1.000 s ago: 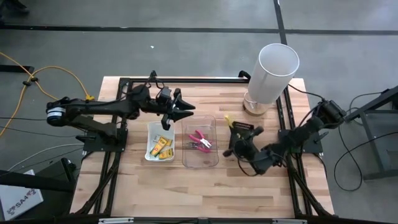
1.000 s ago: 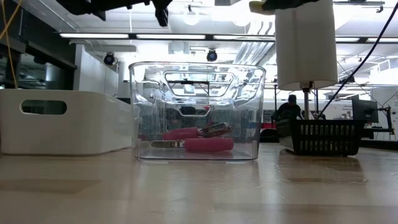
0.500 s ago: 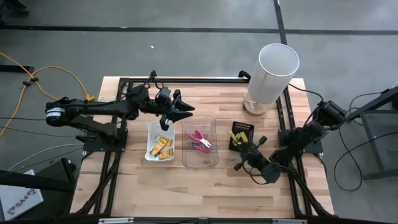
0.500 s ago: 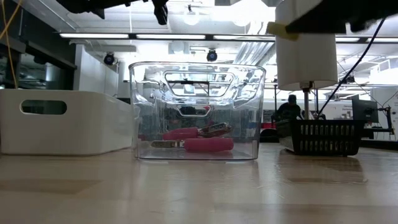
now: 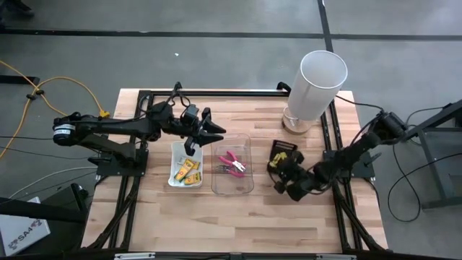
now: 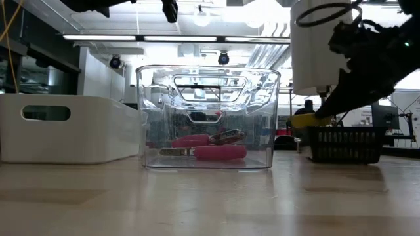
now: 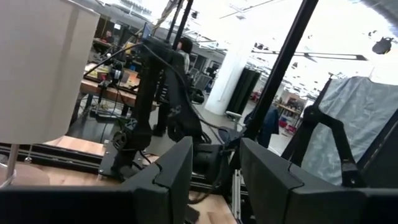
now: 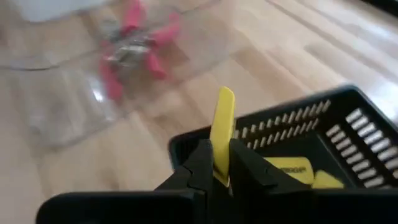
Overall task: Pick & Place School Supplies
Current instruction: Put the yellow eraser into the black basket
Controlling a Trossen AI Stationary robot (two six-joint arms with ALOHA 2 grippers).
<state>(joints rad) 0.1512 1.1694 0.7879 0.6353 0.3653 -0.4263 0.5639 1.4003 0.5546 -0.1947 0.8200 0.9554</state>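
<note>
The right gripper [image 8: 214, 163] has its jaws pinching a yellow stick [image 8: 222, 127] that stands up between them. It hangs just over the near rim of the black basket [image 5: 284, 153], which has more yellow things [image 8: 292, 168] lying inside. So the step in hand looks like lowering one stick into the basket.

The next move, I think, is to let the stick go in the basket. The white tray [image 5: 185, 164] already holds yellow boxes [image 5: 186, 172], but the black basket seems the likely home. The clear tray [image 5: 232, 165] with the pink pliers [image 5: 232, 163] sits between the basket and the white tray, so the stick need not go over its tall walls.

The left gripper [image 5: 214, 131] waits above the far end of the white tray with its jaws partly spread and nothing in them. It is well clear of the drop spot. The wooden table [image 5: 238, 224] has bare room at the front. The tall white tube [image 5: 316, 85] stands at the back, out of the way.
</note>
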